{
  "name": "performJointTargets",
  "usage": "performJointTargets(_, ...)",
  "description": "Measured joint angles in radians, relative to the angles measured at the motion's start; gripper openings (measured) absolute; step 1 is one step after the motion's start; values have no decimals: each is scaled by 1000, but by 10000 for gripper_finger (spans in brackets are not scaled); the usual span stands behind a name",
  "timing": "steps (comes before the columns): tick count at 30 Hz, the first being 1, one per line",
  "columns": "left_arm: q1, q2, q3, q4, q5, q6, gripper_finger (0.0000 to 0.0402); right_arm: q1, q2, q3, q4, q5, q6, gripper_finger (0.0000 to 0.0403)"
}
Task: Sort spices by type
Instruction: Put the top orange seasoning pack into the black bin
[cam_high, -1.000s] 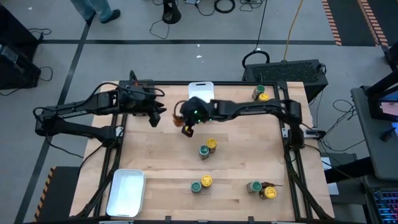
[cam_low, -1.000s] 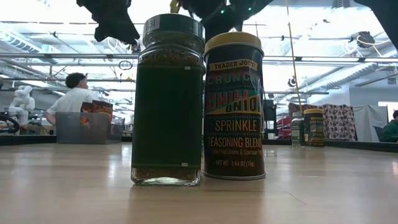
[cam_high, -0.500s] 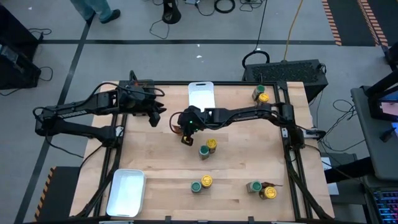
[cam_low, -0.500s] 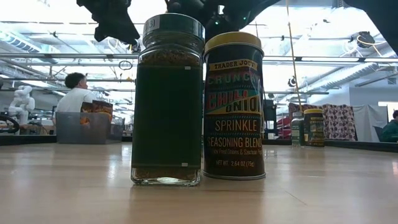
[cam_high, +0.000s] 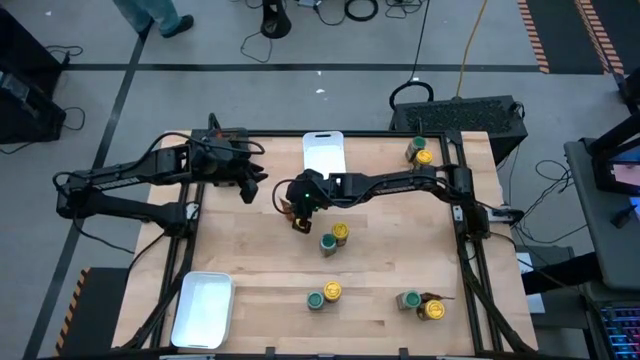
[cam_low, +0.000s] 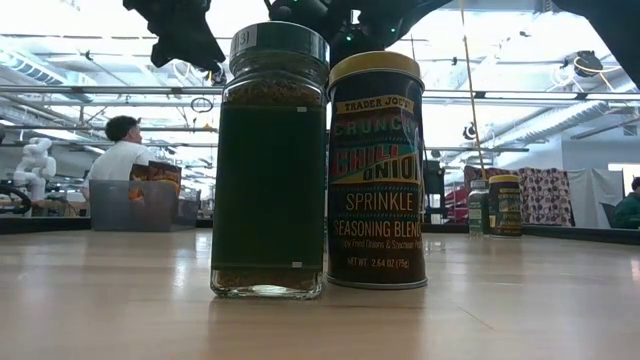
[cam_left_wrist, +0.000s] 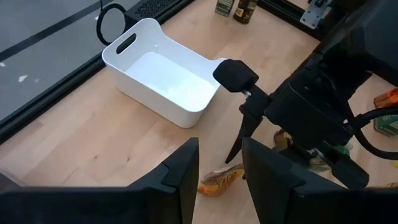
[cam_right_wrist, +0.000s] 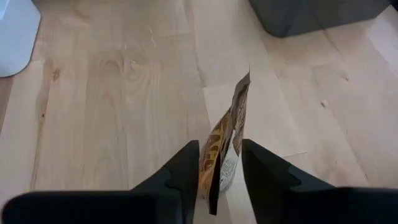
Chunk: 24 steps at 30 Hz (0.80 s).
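Where the right arm is reaching: it is stretching from the table's right side to the middle of the table (cam_high: 400, 250), just below the upper white tray (cam_high: 323, 152) in the high view.
Right gripper (cam_high: 299, 210): it is pointing down at the wood with its fingers (cam_right_wrist: 186, 169) parted only narrowly. A packet is standing between them, and a thin gap is showing on each side.
Packet (cam_right_wrist: 225, 146): this small orange-brown piece is standing on edge, tilting slightly, with its lower edge on the tabletop. It is sitting some way up and left of the nearest jars in the high view, and about as near to the upper white tray.
Left gripper (cam_high: 252, 185): it is hovering near the right gripper on that gripper's left. Its fingers (cam_left_wrist: 180, 174) are showing a narrow gap and holding nothing.
Middle jars: a green-lidded jar (cam_high: 327, 243) and a yellow-lidded jar (cam_high: 341, 231) are standing side by side, some way down and right of the packet in the high view.
Lower jars: a green-lidded one (cam_high: 315, 299) and a yellow-lidded one (cam_high: 332, 290) are standing together lower in the high view. In the low view they are filling the foreground, upright and close together.
Right-hand jars: a green lid (cam_high: 407, 300) and a yellow lid (cam_high: 434, 310) are standing near the table's right side, with a second orange-brown piece (cam_high: 432, 295) lying against them.
Corner jars (cam_high: 420, 152): one green-lidded and one yellow-lidded are standing in the upper right corner.
Second tray (cam_high: 203, 308): it is lying at the table's lower left corner.
Background: a person (cam_low: 118, 155) is sitting in the room beyond the table.
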<state>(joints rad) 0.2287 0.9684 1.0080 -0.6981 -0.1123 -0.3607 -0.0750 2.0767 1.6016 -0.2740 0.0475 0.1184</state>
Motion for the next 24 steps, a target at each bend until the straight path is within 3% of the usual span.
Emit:
performJointTargets(8,-1,0,0,1,18,56,128,-4,-68,0,-29,2,-7,158)
performJointTargets(14,-2,13,1,23,104,119,128,-9,-191,0,-161,3,-8,181)
performJointTargets(19,-17,99,1,62,252,248,128,-11,-310,0,-313,5,-32,185)
performJointTargets(24,-73,238,2,169,316,397,128,-21,-404,0,-398,4,-45,185)
